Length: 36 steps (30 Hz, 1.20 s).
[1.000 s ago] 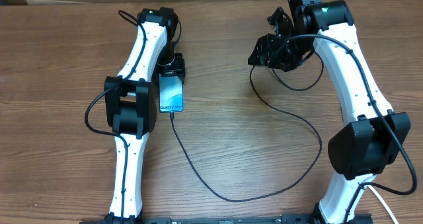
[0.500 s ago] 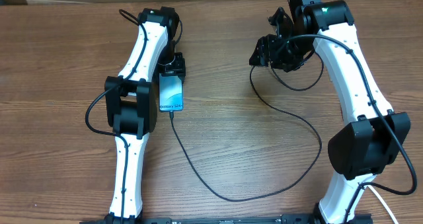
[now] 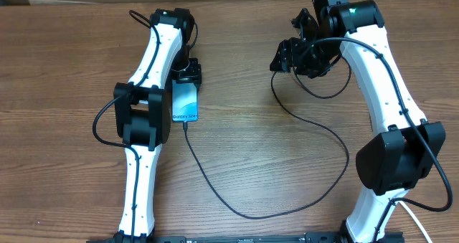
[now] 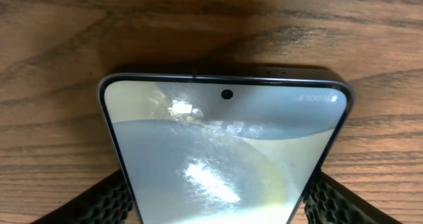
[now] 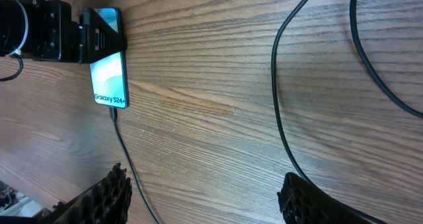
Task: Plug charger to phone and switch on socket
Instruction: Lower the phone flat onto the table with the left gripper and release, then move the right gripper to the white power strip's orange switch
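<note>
The phone (image 3: 186,102) lies flat on the wooden table with its light blue screen lit. My left gripper (image 3: 188,76) is opening around the phone's far end, one finger on each side edge, as the left wrist view (image 4: 215,207) shows. The charger (image 3: 251,216) is a thin black cable. It meets the phone's lower edge, loops across the table and runs up under my right gripper (image 3: 288,56). Its plug end is hidden. My right gripper is open and empty above the table, its fingers wide apart (image 5: 211,201). The right wrist view also shows the phone (image 5: 109,78) and the charger (image 5: 273,72). The socket is out of view.
A thick white cord (image 3: 412,214) shows at the bottom right by the right arm's base. Both white arms reach over the wooden table (image 3: 244,143). Black arm wiring hangs near the right gripper.
</note>
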Each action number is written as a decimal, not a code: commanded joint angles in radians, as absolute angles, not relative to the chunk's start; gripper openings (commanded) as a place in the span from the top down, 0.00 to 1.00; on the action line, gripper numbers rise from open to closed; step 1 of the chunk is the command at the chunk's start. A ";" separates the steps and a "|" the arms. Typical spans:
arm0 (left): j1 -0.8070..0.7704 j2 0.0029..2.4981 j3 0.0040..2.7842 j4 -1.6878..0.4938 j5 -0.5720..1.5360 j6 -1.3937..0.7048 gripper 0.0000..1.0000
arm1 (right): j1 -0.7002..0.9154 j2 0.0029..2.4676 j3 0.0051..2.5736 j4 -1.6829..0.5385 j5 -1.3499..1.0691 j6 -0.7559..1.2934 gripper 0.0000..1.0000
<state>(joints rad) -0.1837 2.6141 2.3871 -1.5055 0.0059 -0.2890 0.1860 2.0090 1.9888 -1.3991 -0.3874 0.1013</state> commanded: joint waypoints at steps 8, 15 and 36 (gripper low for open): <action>-0.184 2.491 2.408 -1.508 -0.022 -0.291 0.12 | 0.188 1.980 2.011 -1.401 -0.381 0.095 0.28; -0.171 2.490 2.461 -1.563 -0.029 -0.305 0.07 | 0.188 1.980 2.011 -1.400 -0.355 0.096 0.28; -0.067 2.200 2.854 -1.689 -0.036 -0.307 0.00 | -0.107 1.980 2.011 -1.403 -0.322 0.096 0.29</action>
<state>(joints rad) -0.0750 2.2433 2.8368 -1.6867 -0.0166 -0.3073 -0.0505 2.0090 1.9888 -1.4063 -0.3325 0.1009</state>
